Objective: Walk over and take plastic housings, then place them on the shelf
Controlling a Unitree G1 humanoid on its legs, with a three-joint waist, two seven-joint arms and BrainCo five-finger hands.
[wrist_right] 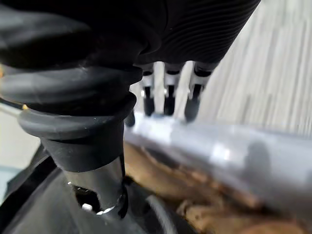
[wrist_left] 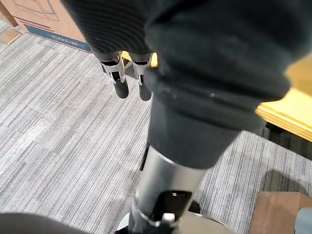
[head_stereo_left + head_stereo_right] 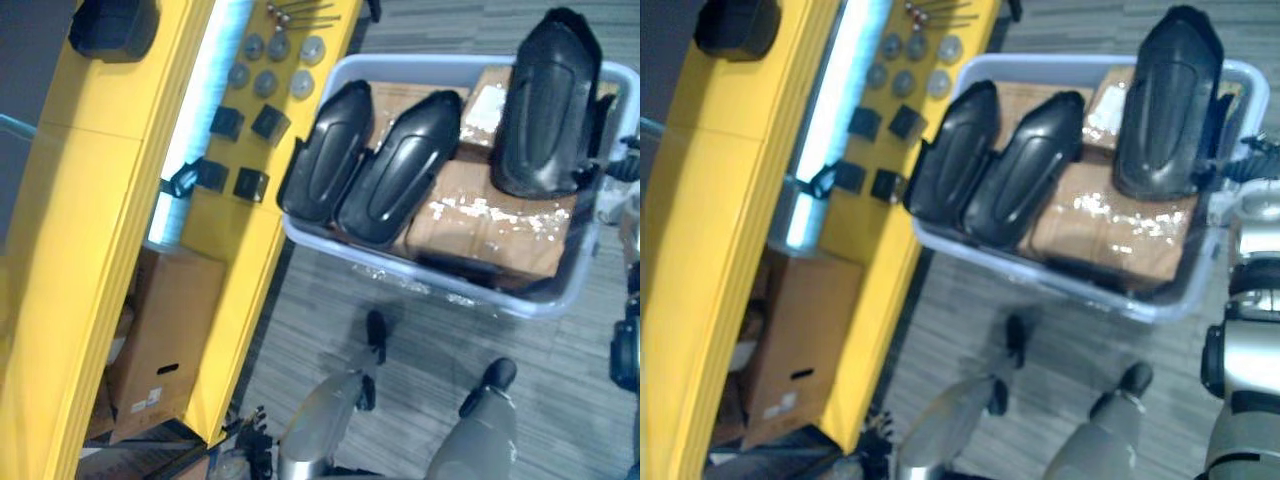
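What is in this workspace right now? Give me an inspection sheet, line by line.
Surface: yellow shelf, its tier carrying small parts.
Job's things: three black plastic housings lying on cardboard boxes inside a pale bin; none picked up yet.
Clutter: small black parts, grey discs and metal pins on the shelf; a dark object at its far end; a cardboard carton beneath it.
Hands: left hand fingers straight, empty, over the floor; right hand fingers straight, empty, above the bin's rim.
Cables: nothing seen.
Surroundings: grey carpet floor.
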